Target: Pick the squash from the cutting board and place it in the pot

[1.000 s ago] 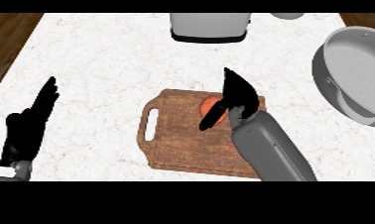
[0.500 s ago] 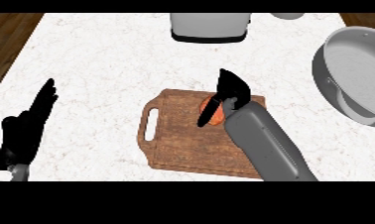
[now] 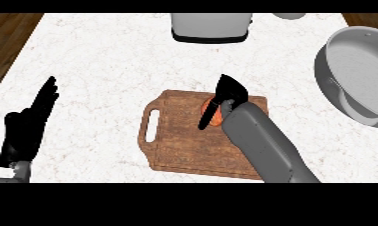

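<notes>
Right hand (image 3: 226, 101) over the squash (image 3: 209, 111) on the cutting board (image 3: 188, 140); pot (image 3: 353, 81) well apart at the right edge.

Seen from the head view: squash on the board's upper middle, mostly hidden under the hand, only an orange sliver showing. Fingers (image 3: 232, 89) straight and pointed away, thumb (image 3: 209, 118) angled down across the squash's near side, spread wide, not closed on it. Forearm slanting in from lower right over the board. Likely risks: rolling the squash off the board by closing off-centre, or dragging the board across the white bench (image 3: 103, 65). Left hand (image 3: 28, 124) resting open near the left edge, fingers up.
</notes>
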